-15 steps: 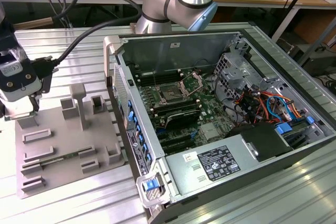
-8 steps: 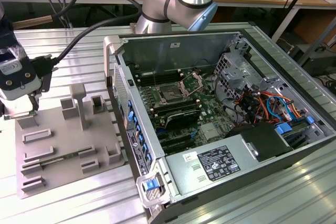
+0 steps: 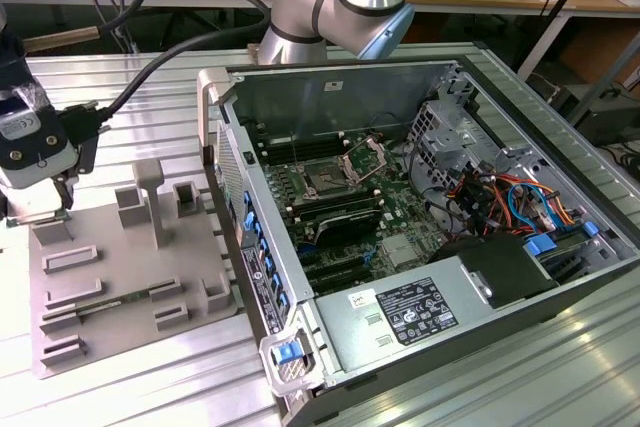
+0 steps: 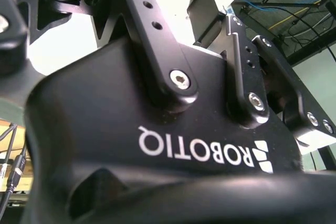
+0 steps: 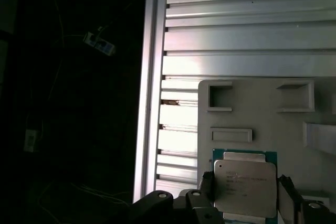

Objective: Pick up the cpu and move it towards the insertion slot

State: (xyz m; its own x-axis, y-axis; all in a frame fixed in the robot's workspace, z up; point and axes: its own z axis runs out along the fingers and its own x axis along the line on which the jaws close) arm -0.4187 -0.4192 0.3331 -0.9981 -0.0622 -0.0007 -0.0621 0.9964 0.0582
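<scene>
Silvery cpu [image 5: 245, 182] pinched between the gripper [image 3: 45, 209] jaws.
Narrow jaws press its two edges above the grey tray [image 3: 120, 277] at the exterior view's left; insertion slot [image 3: 325, 179] lies mid-frame, well apart.

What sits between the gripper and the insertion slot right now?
In the exterior view, the raised blocks of the grey tray, then the computer case's side wall, lie between the gripper and the insertion slot.

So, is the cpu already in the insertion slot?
No, the first wrist view shows the cpu over the grey tray, while the insertion slot sits inside the computer case in the exterior view.
</scene>
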